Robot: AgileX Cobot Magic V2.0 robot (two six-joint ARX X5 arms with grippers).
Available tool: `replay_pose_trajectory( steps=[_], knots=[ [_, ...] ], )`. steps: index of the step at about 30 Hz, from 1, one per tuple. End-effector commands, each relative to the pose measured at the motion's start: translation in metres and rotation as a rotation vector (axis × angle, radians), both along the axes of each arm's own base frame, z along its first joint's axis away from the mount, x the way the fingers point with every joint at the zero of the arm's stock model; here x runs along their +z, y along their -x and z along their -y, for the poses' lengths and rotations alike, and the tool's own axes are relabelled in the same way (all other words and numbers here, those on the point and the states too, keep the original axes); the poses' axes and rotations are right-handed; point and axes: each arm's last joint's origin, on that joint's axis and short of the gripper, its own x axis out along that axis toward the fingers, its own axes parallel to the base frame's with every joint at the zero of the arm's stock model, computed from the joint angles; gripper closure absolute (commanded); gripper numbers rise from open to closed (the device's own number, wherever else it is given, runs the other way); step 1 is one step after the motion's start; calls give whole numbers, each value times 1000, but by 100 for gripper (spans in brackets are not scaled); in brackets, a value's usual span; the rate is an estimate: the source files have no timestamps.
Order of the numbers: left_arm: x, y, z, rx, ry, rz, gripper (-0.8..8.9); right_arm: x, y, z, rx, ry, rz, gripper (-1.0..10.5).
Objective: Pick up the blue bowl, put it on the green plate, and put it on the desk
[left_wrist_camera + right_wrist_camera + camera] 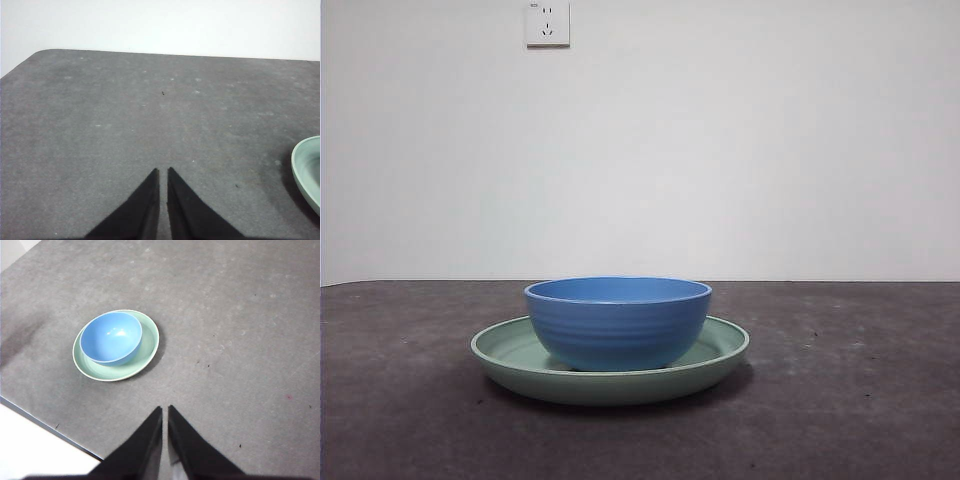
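The blue bowl (pixel 618 320) (pixel 111 337) stands upright inside the green plate (pixel 712 352) (pixel 148 347), and the plate rests on the dark grey desk (pixel 840 400). In the right wrist view the bowl sits off-centre in the plate. My right gripper (pixel 164 410) is shut and empty, high above the desk and well away from the stack. Also shut and empty, my left gripper (pixel 163 171) hovers over bare desk (pixel 125 115); only the green plate's rim (pixel 302 172) shows at the edge of that view. Neither arm appears in the front view.
A white wall with a power socket (pixel 547 23) stands behind the desk. The desk edge (pixel 45 422) runs close to the plate in the right wrist view, and its rounded corner (pixel 42 52) shows in the left wrist view.
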Motion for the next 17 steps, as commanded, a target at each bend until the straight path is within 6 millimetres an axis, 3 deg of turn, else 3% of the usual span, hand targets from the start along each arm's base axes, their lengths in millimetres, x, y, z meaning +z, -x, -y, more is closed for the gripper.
replay_pose_trajectory(
  steps=[1, 6, 9, 13, 17],
  knots=[
    [-8, -1, 0, 3, -8, -26, 786, 5, 0, 0, 5, -16, 19, 933],
    [-8, -1, 0, 3, -8, -26, 786, 2, -3, -1, -54, 0, 30, 933],
    [-8, -1, 0, 3, -8, -26, 786, -8, -15, -4, -119, 62, 127, 933],
    [-8, -1, 0, 3, -8, -26, 786, -42, -39, -7, -216, 108, 310, 933],
    [-8, -1, 0, 3, -8, -26, 786, -90, -62, -5, -354, 75, 505, 933]
  ],
)
